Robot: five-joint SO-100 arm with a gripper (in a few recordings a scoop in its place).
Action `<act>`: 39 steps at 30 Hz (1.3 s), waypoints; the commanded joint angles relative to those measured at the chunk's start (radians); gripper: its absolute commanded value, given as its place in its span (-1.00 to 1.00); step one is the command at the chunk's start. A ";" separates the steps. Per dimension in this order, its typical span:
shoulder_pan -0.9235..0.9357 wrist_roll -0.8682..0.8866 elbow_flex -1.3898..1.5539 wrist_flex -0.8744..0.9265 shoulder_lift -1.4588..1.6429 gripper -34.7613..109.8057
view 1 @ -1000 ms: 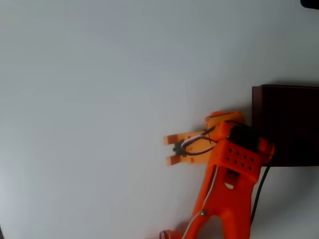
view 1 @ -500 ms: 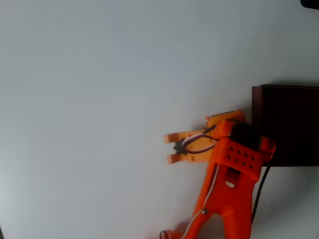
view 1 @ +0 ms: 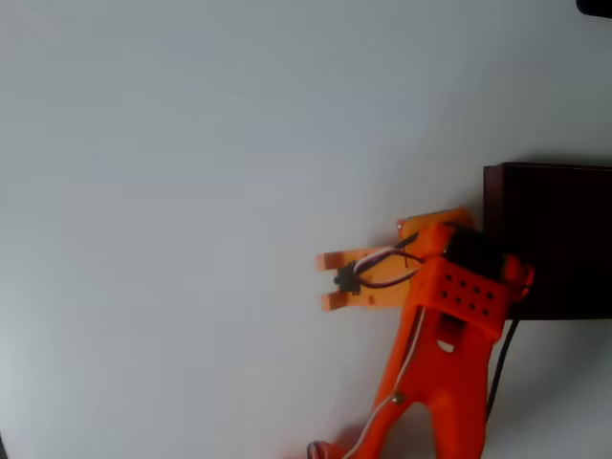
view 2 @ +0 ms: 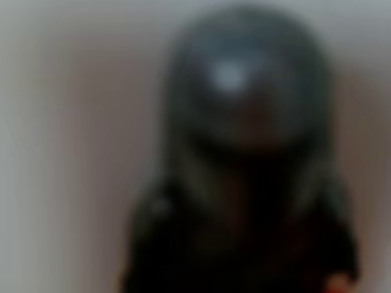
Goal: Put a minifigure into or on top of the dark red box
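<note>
Now the minifigure (view 1: 345, 280) is seen between the tips of the claw (view 1: 330, 281), apparently gripped, low centre of the overhead view; the dark red box (view 1: 550, 239) lies to its right, behind the claw.

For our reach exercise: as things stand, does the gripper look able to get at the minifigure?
Probably yes. In the overhead view the minifigure sits between the fingers of the gripper, with the dark red box nearby on the white table. The fingers appear to touch it.
</note>
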 commanded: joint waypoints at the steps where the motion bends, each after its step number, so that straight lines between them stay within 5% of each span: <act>1: -0.017 0.026 -0.005 0.044 0.080 -0.51; 19: 0.262 0.311 -0.333 0.256 0.264 -0.52; 29: 0.327 0.382 -1.101 0.517 -0.399 -0.52; 32: 0.328 0.387 -1.270 0.594 -0.532 -0.20; 39: 0.308 0.390 -1.321 0.629 -0.537 -0.02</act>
